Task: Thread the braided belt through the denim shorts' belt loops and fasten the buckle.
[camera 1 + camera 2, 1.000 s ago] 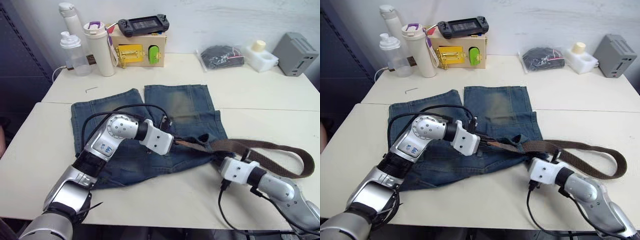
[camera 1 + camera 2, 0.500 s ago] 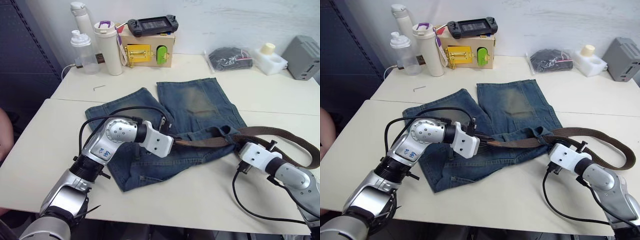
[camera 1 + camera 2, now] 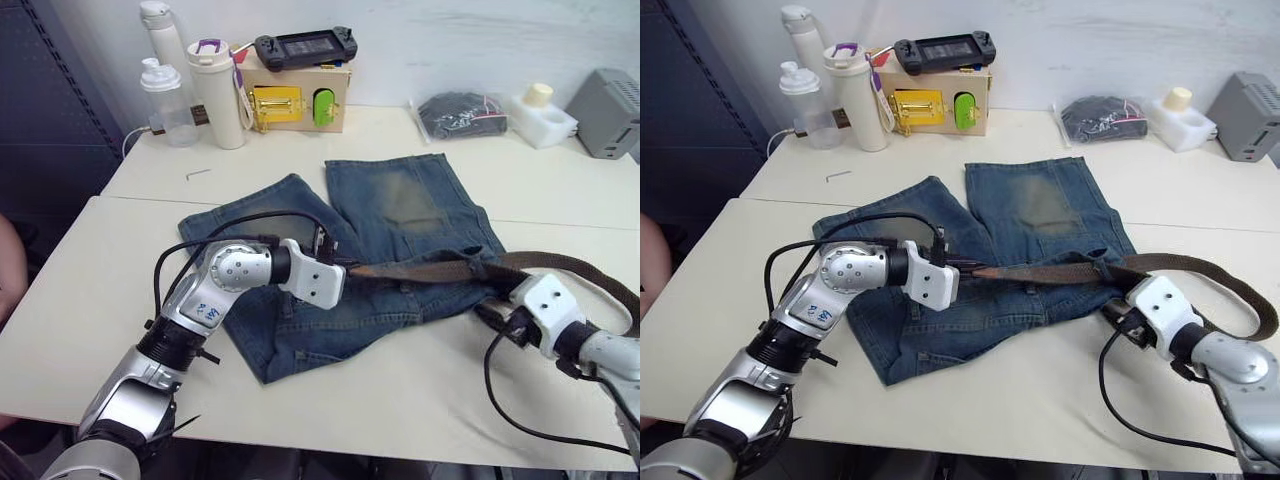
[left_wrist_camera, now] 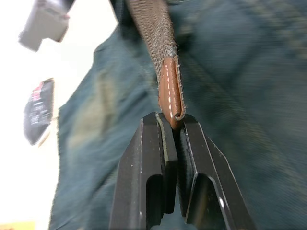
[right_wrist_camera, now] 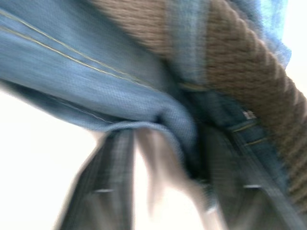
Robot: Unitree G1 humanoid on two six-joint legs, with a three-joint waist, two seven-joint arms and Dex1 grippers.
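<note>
The braided belt (image 3: 430,270) is lying stretched across the waistband of the denim shorts (image 3: 400,215), running from its leather-tipped end near the middle of the surface (image 3: 90,300) out toward the right, where it is curving round in a loop past the edge of the cloth. The shorts are lying flat, legs pointing away toward the wall, the waistband nearest the robot and bunched up on the right side.

The left end effector (image 4: 171,125) is pinching the tan stitched tip of the belt between its two black fingers (image 4: 146,158), closed tight on it just over the denim. The right end effector (image 3: 1120,318) is sitting at the right end of the waistband, where belt and denim meet; in its wrist view the fingers are standing apart with a fold of denim between them, touching nothing I can make out.

At the back of the surface a white bottle (image 3: 218,95) and a clear shaker (image 3: 165,103) are standing beside a wooden box with a yellow latch (image 3: 298,98), a black handheld console (image 3: 303,46) resting on top. Further right a dark bundle in a clear bag (image 3: 462,113) and a grey box (image 3: 605,100) are sitting.
</note>
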